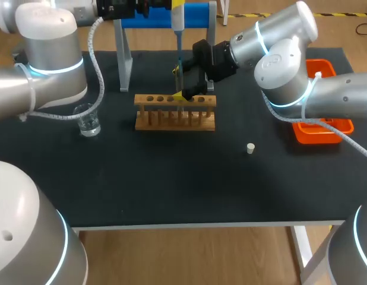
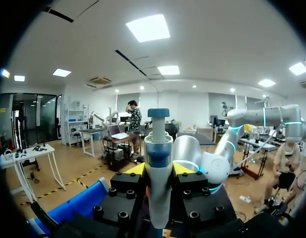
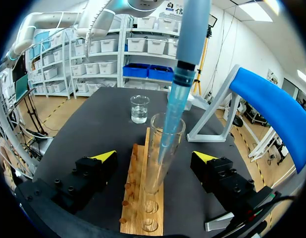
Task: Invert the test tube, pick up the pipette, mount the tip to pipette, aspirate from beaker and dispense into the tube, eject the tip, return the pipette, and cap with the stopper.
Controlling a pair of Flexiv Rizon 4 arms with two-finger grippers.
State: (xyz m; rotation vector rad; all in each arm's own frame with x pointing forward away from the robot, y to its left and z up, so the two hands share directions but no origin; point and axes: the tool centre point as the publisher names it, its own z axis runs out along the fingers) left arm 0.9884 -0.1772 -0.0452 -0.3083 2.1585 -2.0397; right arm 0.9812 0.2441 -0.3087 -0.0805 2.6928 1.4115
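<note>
Left claw (image 2: 158,171) clenched on pipette (image 2: 158,158), its lower end out of sight below | right claw (image 3: 154,155) released, tube (image 3: 153,168) upright in rack (image 3: 143,210) between its fingers (image 3: 103,156), untouched | only right wrist view shows pipette tip (image 3: 170,124) inside tube mouth; beaker (image 3: 139,109) ahead

Silver arms (image 1: 344,92), cyan rings (image 1: 53,68), black yellow-tipped end effectors (image 3: 155,156)
</note>
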